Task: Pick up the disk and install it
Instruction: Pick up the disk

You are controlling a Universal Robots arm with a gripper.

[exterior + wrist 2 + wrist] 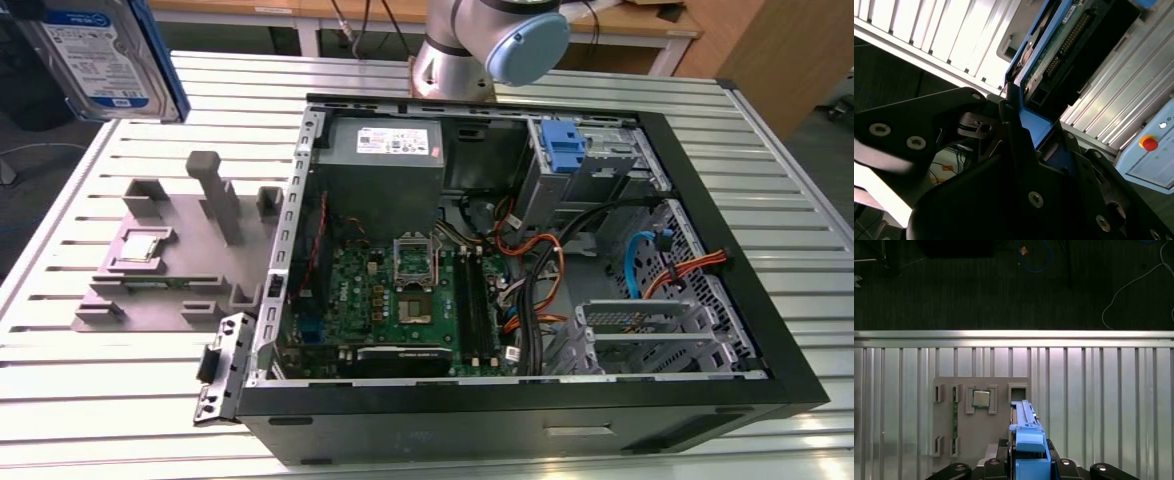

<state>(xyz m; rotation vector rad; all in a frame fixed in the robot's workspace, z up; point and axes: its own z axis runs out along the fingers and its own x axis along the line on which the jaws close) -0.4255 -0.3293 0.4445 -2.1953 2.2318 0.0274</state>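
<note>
In the exterior view, the disk is seen high at the exterior view's left, label side out, raised well above the slatted table and the grey fixture. It is well apart from the open computer case. Inside the case, a drive cage with a blue tab is seen at the far corner, just beside the base of the arm. In the second wrist view, the gripper is shown with its black fingers pressed onto the blue carrier, so the disk is pinched at one end with its circuit-board side exposed. In the first wrist view, the disk is seen edge-on, standing between the gripper's two sides above the fixture. An empty slot lies just beside a seated chip there. From this, the pick-up is judged done and the carry toward the case is taken to be the step in hand, with installation not yet done. It is judged that the carrier would need to be squared with the cage and kept clear of the loose cables. A tilted entry is thought likely to jam.
</note>
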